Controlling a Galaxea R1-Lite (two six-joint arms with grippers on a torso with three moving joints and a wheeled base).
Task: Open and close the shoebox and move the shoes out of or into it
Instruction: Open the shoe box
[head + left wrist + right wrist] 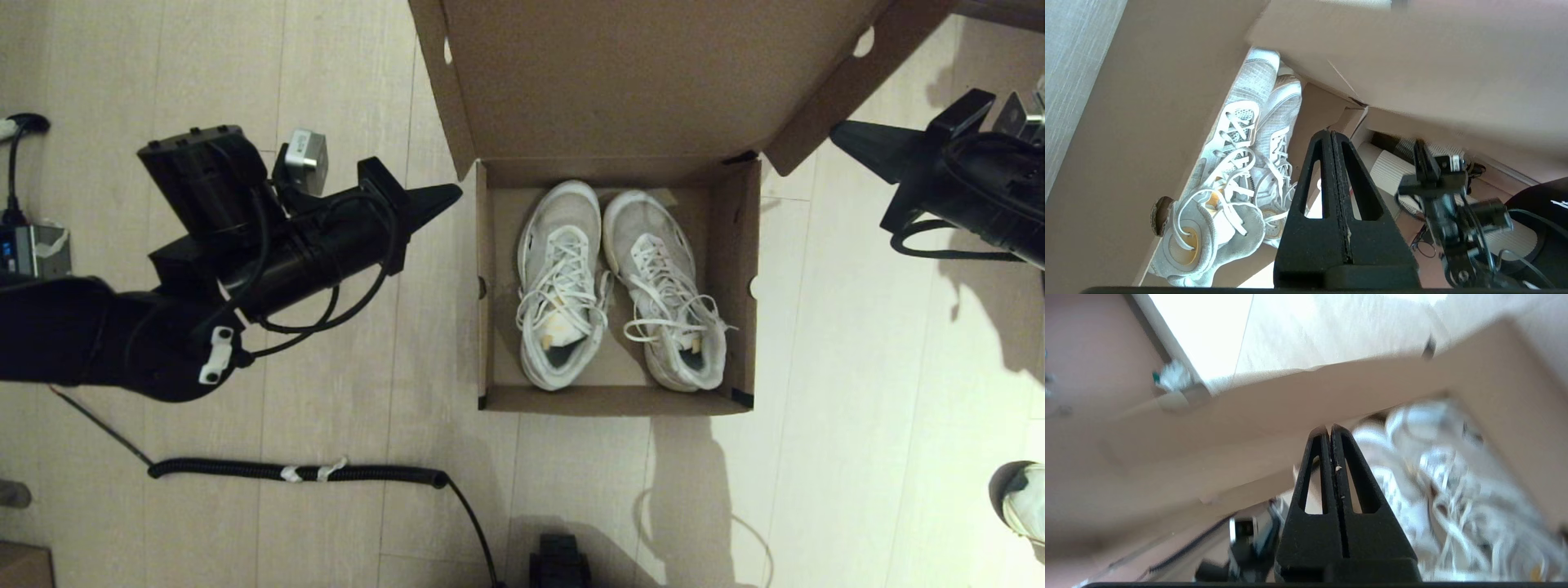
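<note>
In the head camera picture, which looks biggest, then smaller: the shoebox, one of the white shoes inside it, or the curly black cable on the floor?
1. The shoebox, lid open: biggest by far.
2. The coiled black cable looks longer than a shoe, but much thinner.
3. One of the shoes: shorter, but wider. The two shoes look alike in size.

Left gripper [454, 194] and right gripper [836, 131] — jaws closed, facing inward.
</note>
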